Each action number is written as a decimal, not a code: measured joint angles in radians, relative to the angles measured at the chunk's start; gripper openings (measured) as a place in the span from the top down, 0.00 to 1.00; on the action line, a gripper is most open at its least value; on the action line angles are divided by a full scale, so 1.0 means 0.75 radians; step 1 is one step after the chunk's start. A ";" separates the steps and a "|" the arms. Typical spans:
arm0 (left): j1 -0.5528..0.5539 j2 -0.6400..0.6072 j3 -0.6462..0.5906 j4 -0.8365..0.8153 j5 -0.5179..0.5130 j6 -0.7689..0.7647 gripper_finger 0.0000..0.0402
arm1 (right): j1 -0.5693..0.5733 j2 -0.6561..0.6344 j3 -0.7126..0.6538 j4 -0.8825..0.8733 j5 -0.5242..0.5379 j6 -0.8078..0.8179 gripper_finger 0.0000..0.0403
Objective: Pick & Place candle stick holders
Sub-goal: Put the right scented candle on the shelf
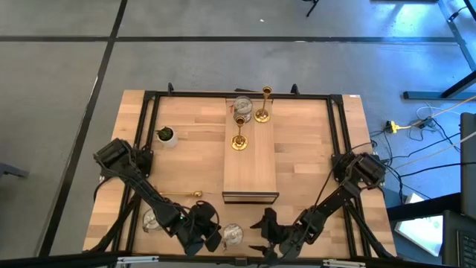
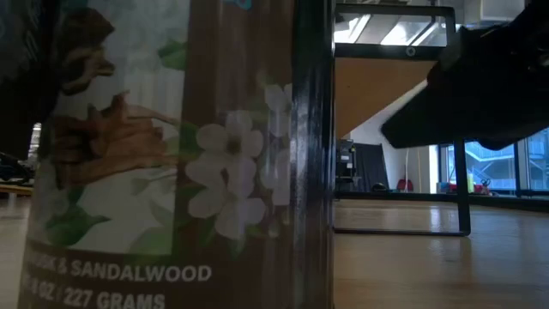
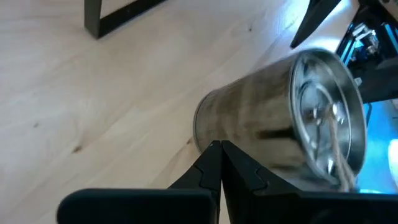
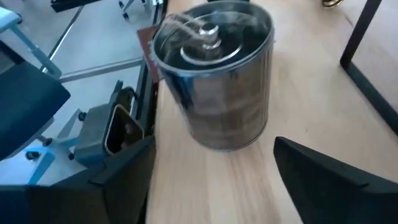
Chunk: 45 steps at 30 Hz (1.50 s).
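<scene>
Silvery tin between our two grippers

Silvery and squat, one candle tin is standing on the bench (image 1: pixel 305 156) near its front edge, and we are flanking it. Our left gripper (image 3: pixel 220 148) is sitting just beside it with jaws pressed shut, empty. Our right gripper (image 4: pixel 211 180) is facing it with jaws spread wide, not touching. Another silvery tin (image 1: pixel 151 219) is lying under our left arm, and two gold sticks (image 1: pixel 262 104) are standing on the wooden board (image 1: pixel 250 160)
</scene>
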State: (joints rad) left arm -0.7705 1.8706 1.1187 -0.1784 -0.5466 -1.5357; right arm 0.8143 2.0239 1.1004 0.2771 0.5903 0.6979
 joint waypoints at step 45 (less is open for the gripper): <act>0.192 0.090 0.000 0.354 0.434 0.266 1.00 | -0.109 0.164 0.001 0.189 -0.025 0.105 0.02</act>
State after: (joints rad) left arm -0.6269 1.9381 1.1187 0.0874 -0.2208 -1.3358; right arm 0.7324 2.1468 1.1007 0.4188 0.5713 0.7769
